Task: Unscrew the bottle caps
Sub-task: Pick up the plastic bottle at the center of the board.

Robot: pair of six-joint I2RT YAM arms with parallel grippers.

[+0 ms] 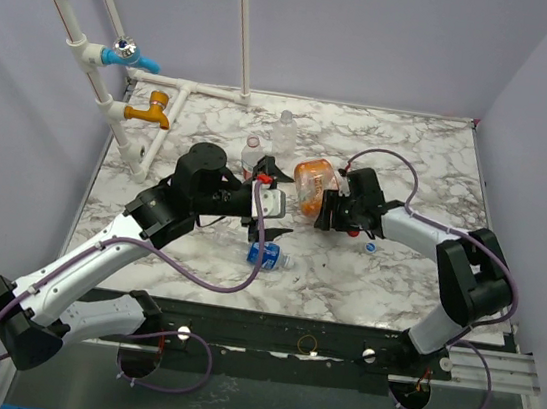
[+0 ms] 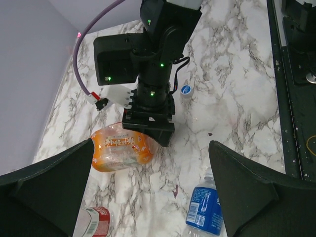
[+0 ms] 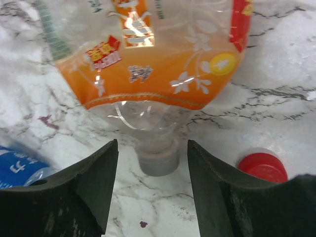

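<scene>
The squat orange bottle (image 1: 313,185) lies on its side on the marble table (image 1: 420,163). In the right wrist view the orange bottle (image 3: 148,64) points its neck and whitish cap (image 3: 158,162) at the camera. My right gripper (image 3: 152,148) is open, one finger on each side of that cap, not touching it. My right gripper (image 1: 326,209) sits at the bottle's near end. My left gripper (image 1: 271,204) is open and empty, hovering left of the bottle. Its fingers (image 2: 44,182) frame the orange bottle (image 2: 121,148) and the blue-labelled bottle (image 2: 205,210).
The blue-labelled bottle (image 1: 267,256) lies uncapped near the middle. A red-labelled bottle (image 1: 251,156) and a plain bottle (image 1: 284,130) stand behind. A loose red cap (image 3: 261,167) and a blue-and-white cap (image 1: 371,246) lie on the table. Pipes with taps (image 1: 150,108) stand at back left.
</scene>
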